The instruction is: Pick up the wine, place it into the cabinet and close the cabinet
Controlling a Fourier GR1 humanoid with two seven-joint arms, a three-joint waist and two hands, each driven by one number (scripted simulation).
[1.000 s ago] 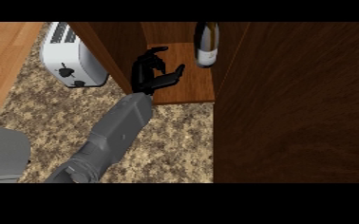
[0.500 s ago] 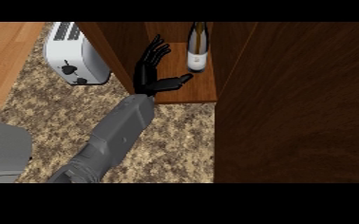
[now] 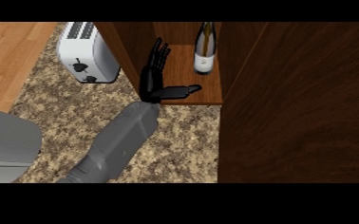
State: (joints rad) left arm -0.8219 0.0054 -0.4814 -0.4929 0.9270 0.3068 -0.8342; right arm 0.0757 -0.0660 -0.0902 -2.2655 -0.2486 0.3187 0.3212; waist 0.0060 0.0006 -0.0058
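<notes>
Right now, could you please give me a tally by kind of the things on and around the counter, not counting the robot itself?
Wine bottle: 1, upright on the cabinet shelf
Toaster: 1, white, on the counter left of the cabinet
Cabinet: 1, wooden, door open
Total: 3

Evenly lit, soft and flat, no glare or bright spots anywhere on the speckled beige-brown stone counter (image 3: 189, 137). Darker inside the open brown wooden cabinet (image 3: 210, 97), shelf boards shaded toward the back. Faint shading only beside the white boxy toaster (image 3: 85, 52).
</notes>
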